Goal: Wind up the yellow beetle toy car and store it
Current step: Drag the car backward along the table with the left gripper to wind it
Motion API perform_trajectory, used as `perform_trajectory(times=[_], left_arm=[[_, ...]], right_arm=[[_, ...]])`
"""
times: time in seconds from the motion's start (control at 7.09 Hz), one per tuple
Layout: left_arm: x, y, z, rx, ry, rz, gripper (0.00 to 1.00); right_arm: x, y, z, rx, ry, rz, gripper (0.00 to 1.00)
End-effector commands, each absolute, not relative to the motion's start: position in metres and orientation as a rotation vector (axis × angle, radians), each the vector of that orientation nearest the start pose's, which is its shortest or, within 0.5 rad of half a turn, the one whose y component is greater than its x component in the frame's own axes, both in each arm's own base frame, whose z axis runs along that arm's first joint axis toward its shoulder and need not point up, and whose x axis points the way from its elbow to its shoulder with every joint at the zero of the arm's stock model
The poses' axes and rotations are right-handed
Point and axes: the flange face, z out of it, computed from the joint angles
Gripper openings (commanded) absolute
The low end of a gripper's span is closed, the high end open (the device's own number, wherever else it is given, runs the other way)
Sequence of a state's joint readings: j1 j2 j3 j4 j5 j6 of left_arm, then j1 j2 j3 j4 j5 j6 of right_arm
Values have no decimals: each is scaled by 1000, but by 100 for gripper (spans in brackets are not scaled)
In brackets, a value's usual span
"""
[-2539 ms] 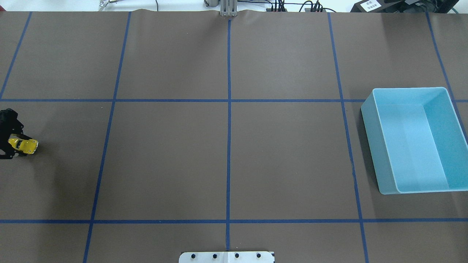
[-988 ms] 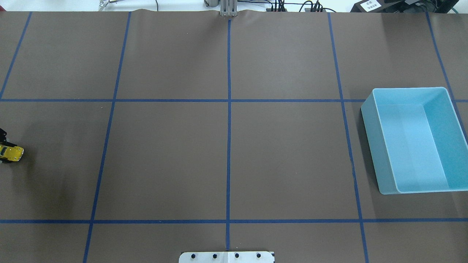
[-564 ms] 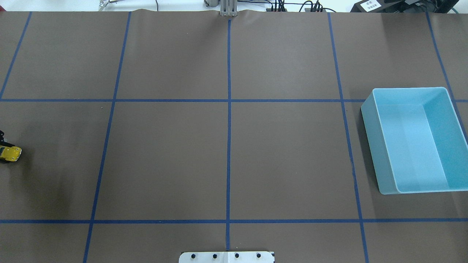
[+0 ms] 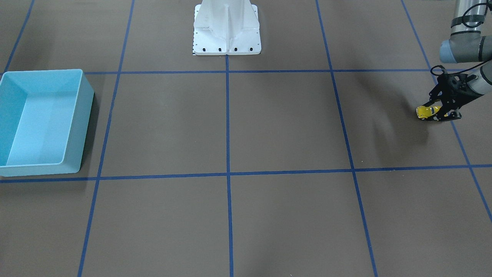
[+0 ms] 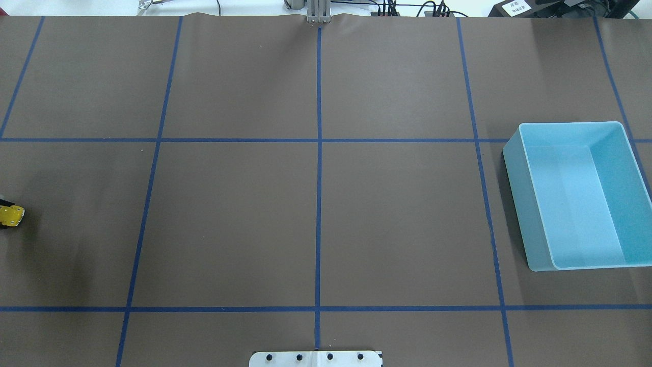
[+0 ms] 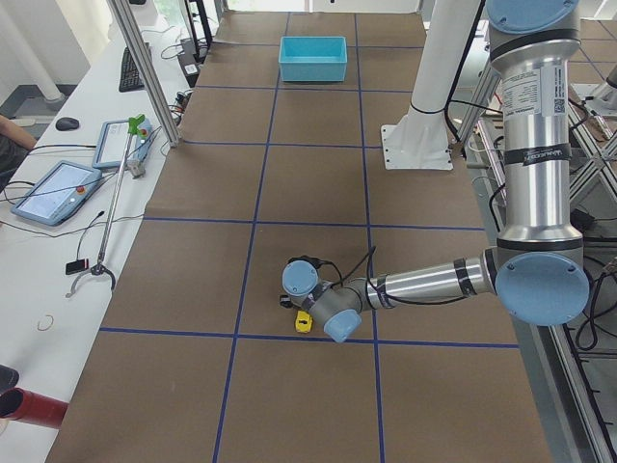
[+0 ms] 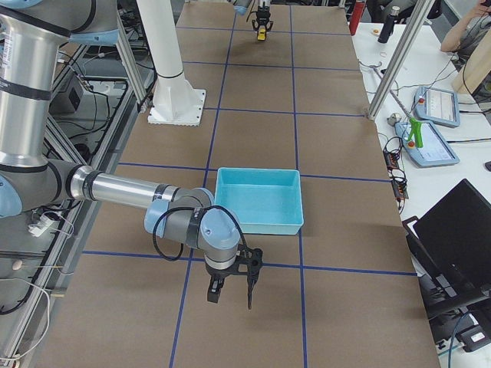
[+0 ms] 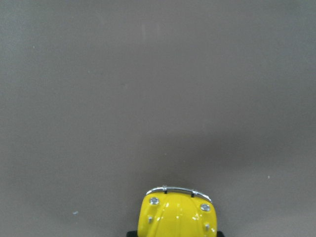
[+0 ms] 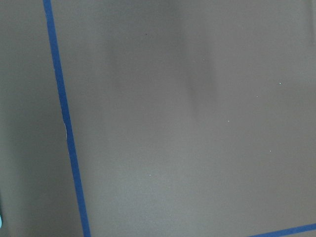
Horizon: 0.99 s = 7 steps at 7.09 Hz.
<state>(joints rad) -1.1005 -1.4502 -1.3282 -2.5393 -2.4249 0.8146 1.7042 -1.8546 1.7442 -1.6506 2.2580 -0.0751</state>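
The yellow beetle toy car (image 4: pixel 424 112) sits low over the brown paper at the far left end of the table (image 5: pixel 229 219), in the middle row of the squares marked out in blue tape. From overhead only its rounded nose (image 5: pixel 11 216) pokes in at the left edge. The left gripper (image 4: pixel 434 111) is clamped on it, one black finger on each side of the body, with the nose sticking out in front towards the middle of the table. The camera on that wrist looks straight down the glossy bonnet (image 8: pixel 177 215), showing the chrome bumper and two small headlamps, with bare paper beyond. From where I stand the wheels look to be down on the paper, though I can't say for certain they touch. The left arm reaches out low and nearly level from its tall grey column, its wrist bent just beside the car (image 6: pixel 304 321). Well apart from all this, at the right end of the table, stands the light blue bin (image 5: pixel 520 204), open side up and turned a little askew to the tape lines. The right gripper (image 7: pixel 232 295) hangs above the paper near the bin, towards the right end of the table and the robot's side, fingers pointing down. They are wide apart. The white robot base (image 4: pixel 226 27) is bolted at the middle of the table's edge.
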Motion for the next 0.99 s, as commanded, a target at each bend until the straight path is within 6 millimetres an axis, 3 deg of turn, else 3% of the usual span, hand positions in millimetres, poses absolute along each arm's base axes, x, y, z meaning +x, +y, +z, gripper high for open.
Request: perform_trajectory(times=[0.0,0.85], left_arm=[[141,-411,727,776,791,1419,0],[130,-404,742,788,806,1406,0]], right_arm=[[117,-342,707,-109,-701,121,100],[117,-342,707,-109,-702,121,100]])
